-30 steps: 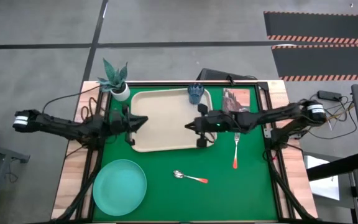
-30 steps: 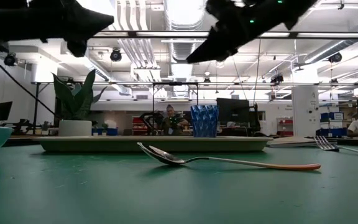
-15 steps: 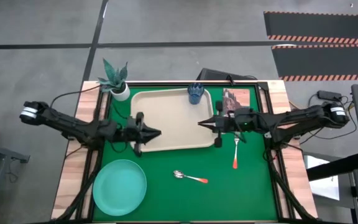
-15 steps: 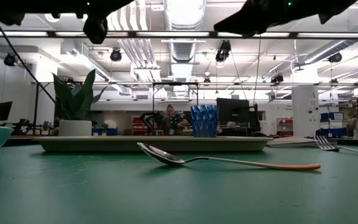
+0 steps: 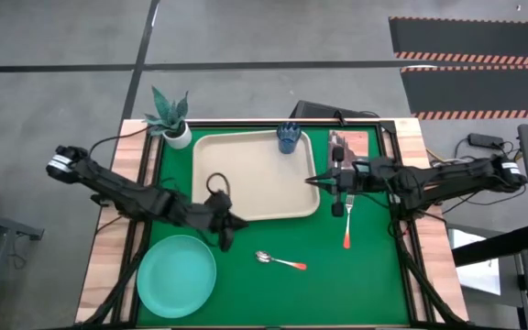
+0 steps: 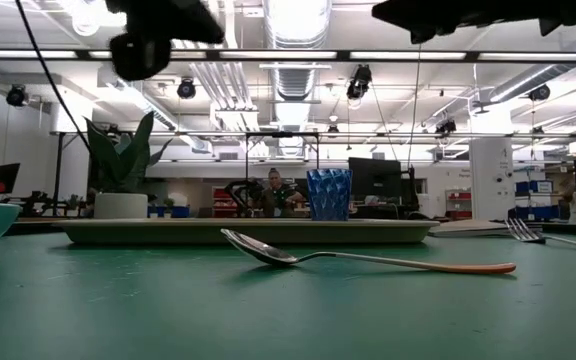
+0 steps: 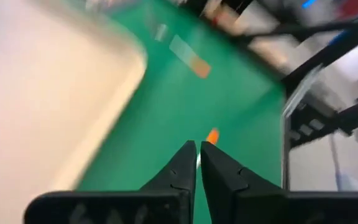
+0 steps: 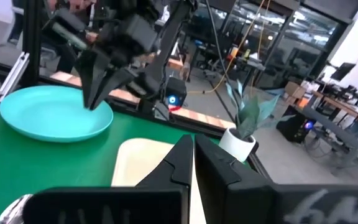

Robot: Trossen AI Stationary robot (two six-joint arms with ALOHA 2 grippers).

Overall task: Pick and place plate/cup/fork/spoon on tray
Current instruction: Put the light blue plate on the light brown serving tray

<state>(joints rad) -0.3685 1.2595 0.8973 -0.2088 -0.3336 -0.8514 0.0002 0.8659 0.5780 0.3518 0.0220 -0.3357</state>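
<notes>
The beige tray [image 5: 250,179] lies mid-table on the green mat, with the blue cup [image 5: 288,137] upright in its far right corner. The teal plate [image 5: 177,273] sits on the mat at the near left. The spoon [image 5: 280,261] lies on the mat near the tray's near edge, and the fork [image 5: 347,223] lies to the tray's right. My left gripper [image 5: 238,224] is shut and empty, above the mat just off the tray's near edge, between plate and spoon. My right gripper [image 5: 308,181] is shut and empty, above the tray's right rim, left of the fork.
A white pot with a green plant [image 5: 172,124] stands at the far left corner. A brown flat object [image 5: 348,147] lies at the far right beside the tray. Bare green mat [image 5: 356,284] lies near and right of the spoon.
My left gripper has gone from above the tray's left part toward the table's near edge and right, ending off the tray near the spoon. My right gripper has drawn back toward the table's right edge, from mid-tray to the tray's right rim. Both stay shut.
</notes>
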